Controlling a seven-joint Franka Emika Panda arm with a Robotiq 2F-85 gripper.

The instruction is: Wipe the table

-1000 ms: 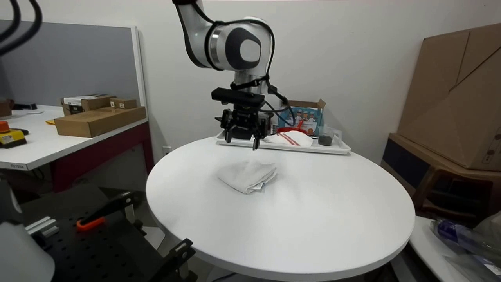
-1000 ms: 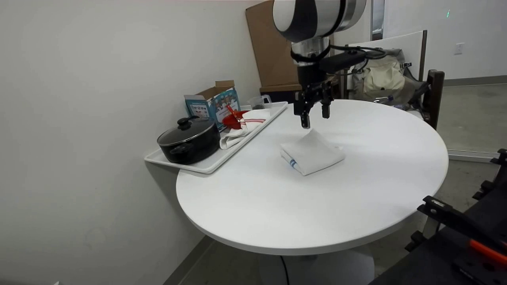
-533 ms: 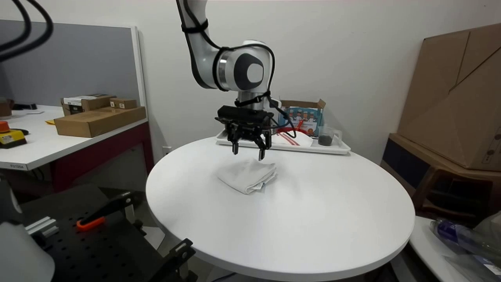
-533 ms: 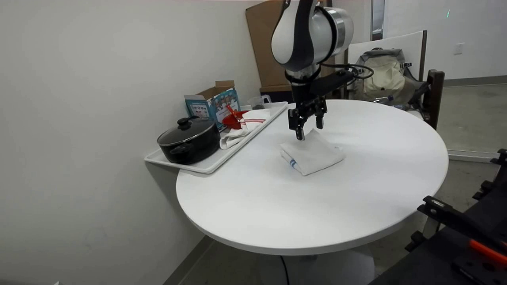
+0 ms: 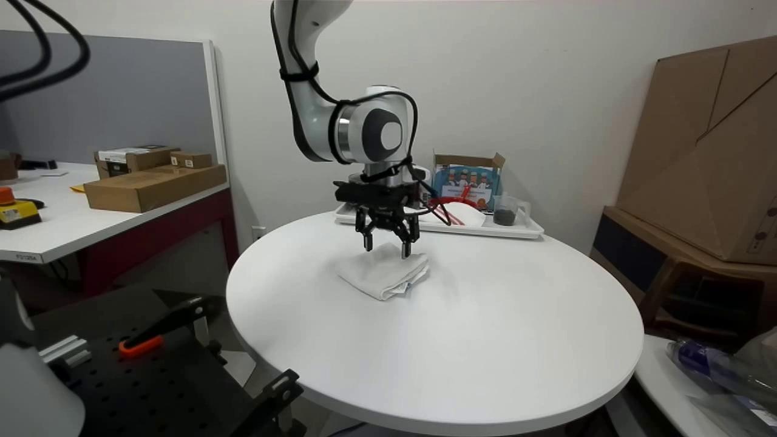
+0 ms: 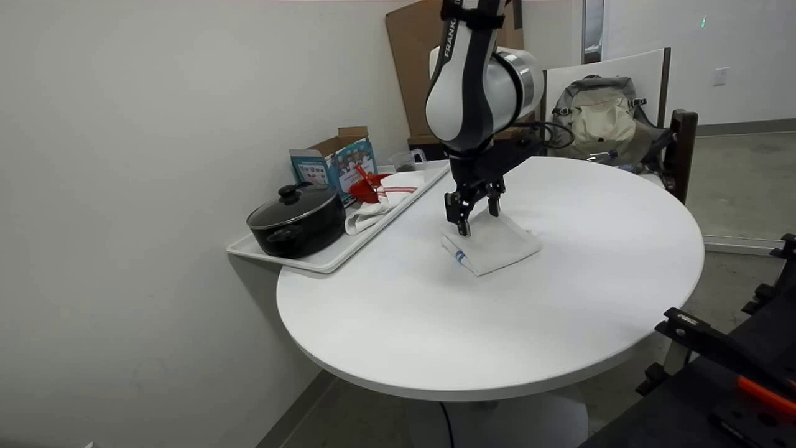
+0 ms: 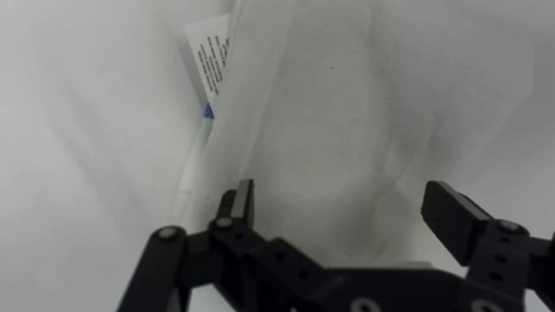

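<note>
The round white table (image 5: 498, 346) fills the middle of an exterior view. A folded white cloth (image 5: 379, 276) lies on it. The cloth has a small blue stripe at one corner, seen in an exterior view (image 6: 488, 255). In the wrist view the cloth (image 7: 321, 125) lies under the jaws, with a printed label (image 7: 212, 60) at its left edge. My gripper (image 5: 386, 249) is open, pointing down over the cloth's wall-side part. It also shows in an exterior view (image 6: 479, 221) and the wrist view (image 7: 340, 187). Nothing is between its fingers. Whether the fingertips touch the cloth I cannot tell.
A white tray (image 6: 326, 264) at the wall edge holds a black pot (image 6: 298, 221), a red bowl (image 6: 367, 190), a striped towel (image 6: 398, 186), a blue box (image 6: 354, 165) and a clear cup (image 6: 405, 162). Black clamps (image 5: 276, 394) stand by the table's near edge.
My gripper has come down from above the table to just over the cloth, staying open. The cloth has not moved.
</note>
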